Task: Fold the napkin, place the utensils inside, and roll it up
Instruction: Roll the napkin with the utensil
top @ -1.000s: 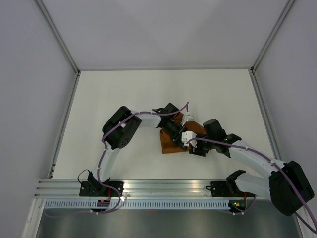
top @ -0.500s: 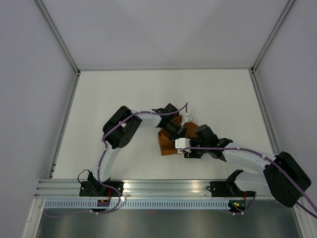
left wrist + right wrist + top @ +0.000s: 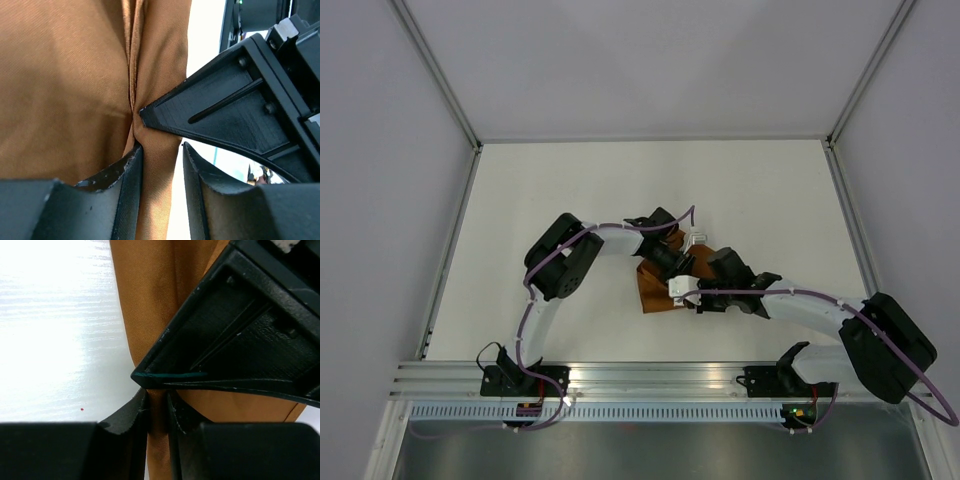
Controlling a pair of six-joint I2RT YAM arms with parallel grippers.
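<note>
Overhead, the napkin (image 3: 652, 295) lies bunched mid-frame on the worktop (image 3: 560, 190), grips hidden. Wrist views show them: right hand (image 3: 157, 399) pinches a fold, left hand (image 3: 160, 150) stands part-open around it.

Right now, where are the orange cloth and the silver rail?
Rust-orange creased fabric napkin (image 3: 65, 85): left wrist view, broad flat panel left of the fold.
Silver metal rail (image 3: 655, 375): top external view, middle stretch between the arm bases.

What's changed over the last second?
The right arm swung left and the right gripper closed on a fold of the napkin. The left gripper opened around that same fold. The left arm and the napkin barely moved.
</note>
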